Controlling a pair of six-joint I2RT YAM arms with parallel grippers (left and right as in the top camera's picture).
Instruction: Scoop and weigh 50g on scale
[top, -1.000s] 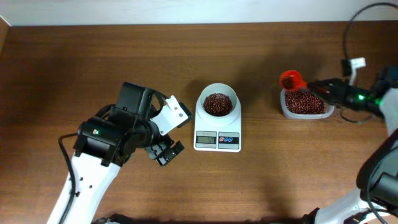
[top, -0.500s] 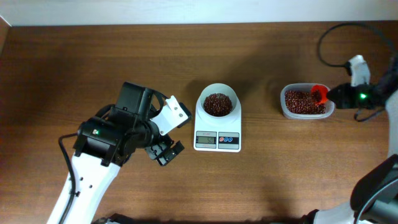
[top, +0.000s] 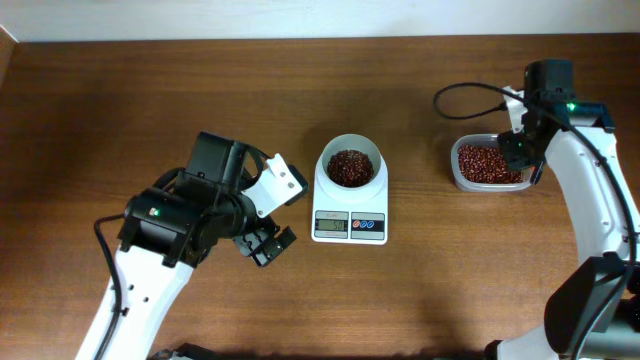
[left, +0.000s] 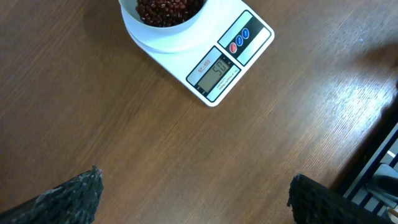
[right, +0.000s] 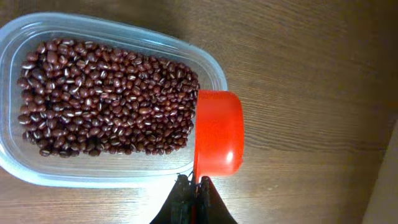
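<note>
The right gripper pinches the red scoop (mouth toward the beans) at the bean tub, right end; the left gripper gapes wide near the scale.

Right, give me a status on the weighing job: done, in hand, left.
Done: beans lie in the bowl on the scale, whose display seems to read about fifty. In hand: the right end effector is shut on the red scoop at the rim of the tub. Left: likely just setting the scoop down; the left end effector hangs open.
</note>
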